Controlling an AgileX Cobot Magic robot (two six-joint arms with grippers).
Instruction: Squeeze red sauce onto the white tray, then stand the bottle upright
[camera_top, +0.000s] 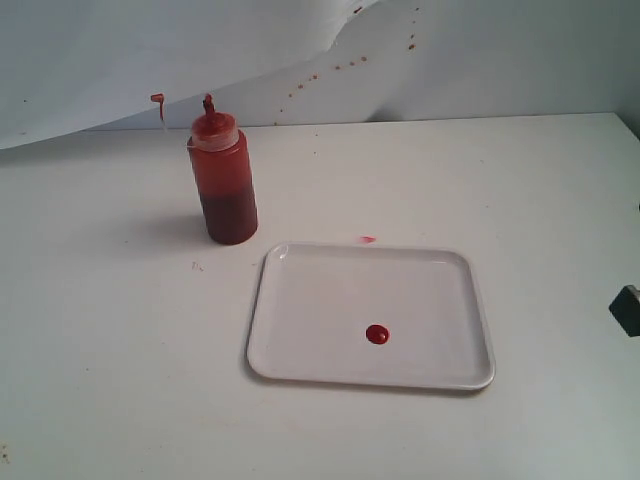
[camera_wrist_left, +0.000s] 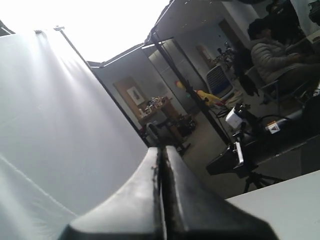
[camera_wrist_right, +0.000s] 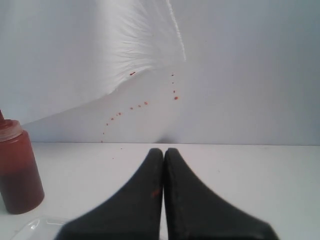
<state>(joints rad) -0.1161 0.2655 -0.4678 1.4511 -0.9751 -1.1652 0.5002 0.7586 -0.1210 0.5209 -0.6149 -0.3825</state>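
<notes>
You have one bottle, one white tray and one round blob of red sauce to count, plus the sauce that darkens the lower part of the bottle. There is one pink smear on the tabletop just beyond the tray's far rim, and a scatter of small red-brown spots on the backdrop sheet.

In the exterior view the bottle stands upright in the upper left of centre, its nozzle pointing up and its tethered cap hanging off to the left. It is near the tray's upper-left corner but not touching it. The tray lies flat, lower right of centre, with the blob in its lower middle, clear of every rim. Bare tabletop runs wide to the left, the right and the bottom of the frame. A dark shape cuts in at the right edge; you cannot tell what it is.

Your left end effector has its fingers pressed together and faces the backdrop and the room beyond. Your right end effector is likewise closed and holds nothing, with a red speck on one finger. The bottle stands well apart from its tips, and a corner of the tray shows beside the fingers.
</notes>
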